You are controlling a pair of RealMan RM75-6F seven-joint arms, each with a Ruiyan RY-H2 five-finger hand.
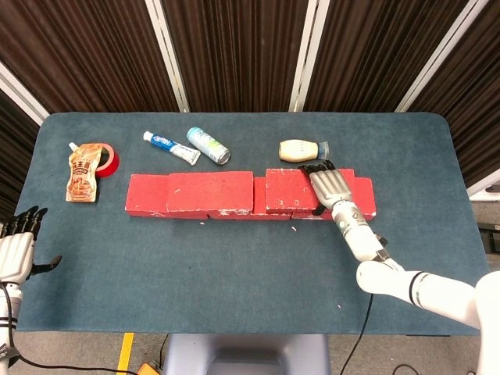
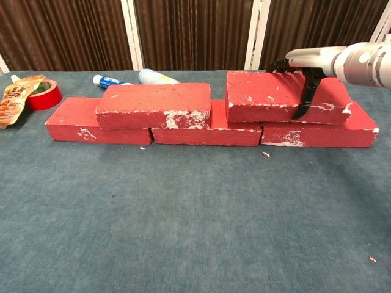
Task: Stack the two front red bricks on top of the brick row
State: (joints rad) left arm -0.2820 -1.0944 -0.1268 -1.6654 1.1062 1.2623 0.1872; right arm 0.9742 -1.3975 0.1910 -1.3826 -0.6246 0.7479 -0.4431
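Right hand (image 2: 303,79) grips the upper brick (image 2: 281,97) across its width, over the row (image 2: 208,125). Brick: rigid, heavy, rough; hold mid-length. Left hand (image 1: 16,254) open, empty.

The right hand (image 1: 328,186) has a pale silver-grey back made of ribbed segments, with black fingers (image 2: 303,97) and fingertips, and sits on a slim white forearm (image 1: 355,234) bearing a small green dot near the wrist. That forearm widens into a glossy white arm (image 1: 426,293) ringed by a thin black band, with a thin dark cable trailing below it. The left hand (image 1: 17,248) looks alike: silver-grey back, black fingertips, a black thumb.
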